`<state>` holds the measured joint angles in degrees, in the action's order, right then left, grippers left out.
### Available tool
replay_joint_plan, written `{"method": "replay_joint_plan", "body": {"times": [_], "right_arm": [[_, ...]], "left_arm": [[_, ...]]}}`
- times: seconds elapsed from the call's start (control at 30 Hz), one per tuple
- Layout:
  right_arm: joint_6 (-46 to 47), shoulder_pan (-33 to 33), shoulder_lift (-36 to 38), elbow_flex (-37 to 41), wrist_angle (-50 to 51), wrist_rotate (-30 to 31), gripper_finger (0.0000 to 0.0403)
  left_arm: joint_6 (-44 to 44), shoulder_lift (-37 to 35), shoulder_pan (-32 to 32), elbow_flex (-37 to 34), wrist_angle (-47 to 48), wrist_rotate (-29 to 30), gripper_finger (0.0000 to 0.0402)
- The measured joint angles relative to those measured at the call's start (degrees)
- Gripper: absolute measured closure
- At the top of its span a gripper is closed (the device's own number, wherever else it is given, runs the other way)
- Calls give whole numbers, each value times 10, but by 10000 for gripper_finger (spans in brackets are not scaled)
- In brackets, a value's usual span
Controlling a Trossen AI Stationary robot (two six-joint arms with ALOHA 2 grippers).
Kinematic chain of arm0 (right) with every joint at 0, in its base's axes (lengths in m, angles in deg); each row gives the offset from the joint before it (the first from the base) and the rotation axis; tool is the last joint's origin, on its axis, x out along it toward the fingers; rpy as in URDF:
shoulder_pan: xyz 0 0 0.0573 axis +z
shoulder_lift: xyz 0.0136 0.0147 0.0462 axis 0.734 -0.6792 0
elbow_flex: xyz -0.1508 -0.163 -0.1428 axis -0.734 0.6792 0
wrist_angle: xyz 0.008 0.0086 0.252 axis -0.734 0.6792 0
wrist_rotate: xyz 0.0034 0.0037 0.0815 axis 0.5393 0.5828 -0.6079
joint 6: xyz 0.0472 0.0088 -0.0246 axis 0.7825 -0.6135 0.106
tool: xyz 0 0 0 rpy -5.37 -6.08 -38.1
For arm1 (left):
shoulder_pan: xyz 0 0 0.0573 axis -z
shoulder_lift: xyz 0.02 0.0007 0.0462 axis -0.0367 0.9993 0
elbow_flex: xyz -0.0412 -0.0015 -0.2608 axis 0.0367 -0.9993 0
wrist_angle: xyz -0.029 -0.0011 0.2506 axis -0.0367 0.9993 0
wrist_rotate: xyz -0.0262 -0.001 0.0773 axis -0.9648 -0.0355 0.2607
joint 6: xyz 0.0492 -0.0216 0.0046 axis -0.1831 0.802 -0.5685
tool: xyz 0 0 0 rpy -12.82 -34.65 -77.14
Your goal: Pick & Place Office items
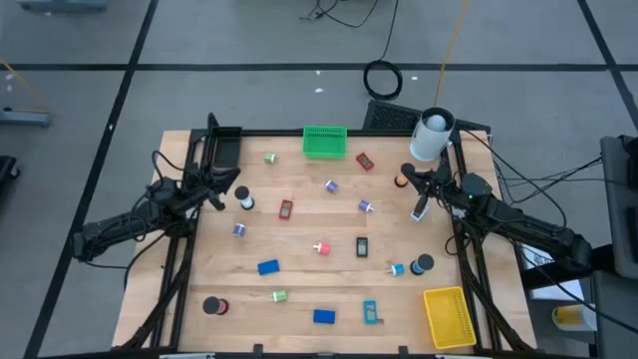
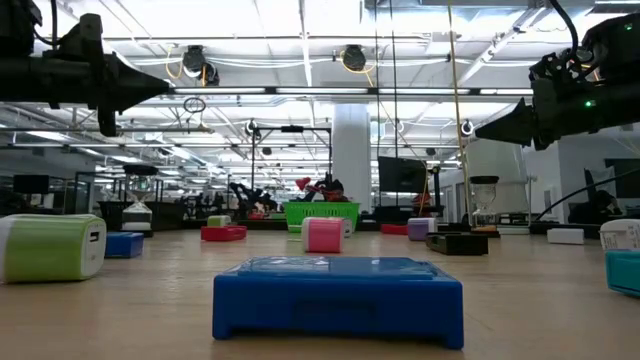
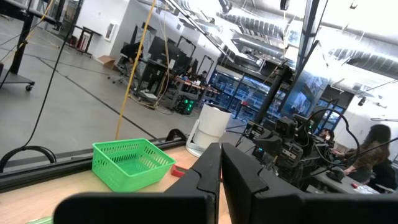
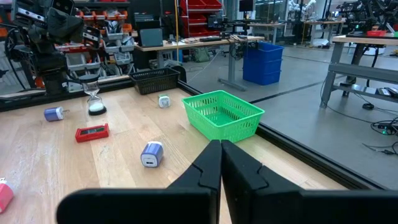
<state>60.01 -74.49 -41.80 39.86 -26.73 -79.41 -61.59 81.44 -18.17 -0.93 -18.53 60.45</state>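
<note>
Small office items lie scattered on the wooden table (image 1: 299,279): blue blocks (image 1: 268,267) (image 2: 338,298), red blocks (image 1: 286,208) (image 4: 92,132), hourglasses with black ends (image 1: 424,263), and small USB chargers in green (image 1: 280,295), purple (image 4: 152,154) and pink (image 1: 322,248). My left gripper (image 1: 219,198) hovers shut over the table's far left part, near an hourglass, with nothing in it. My right gripper (image 1: 420,212) hovers shut over the far right part, also with nothing in it. In the low view both grippers (image 2: 165,88) (image 2: 482,130) stand well above the tabletop.
A green bin (image 1: 324,142) stands at the far edge's middle, a black bin (image 1: 224,148) at the far left corner, a yellow bin (image 1: 449,317) at the near right corner. A big white cylinder (image 1: 432,135) stands at the far right, close to my right arm.
</note>
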Motion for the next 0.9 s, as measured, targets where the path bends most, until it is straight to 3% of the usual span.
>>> {"method": "replay_joint_plan", "body": {"times": [0.9], "right_arm": [[0,0,-1,0,1,0,399]], "left_arm": [[0,0,0,0,0,-5,385]]}}
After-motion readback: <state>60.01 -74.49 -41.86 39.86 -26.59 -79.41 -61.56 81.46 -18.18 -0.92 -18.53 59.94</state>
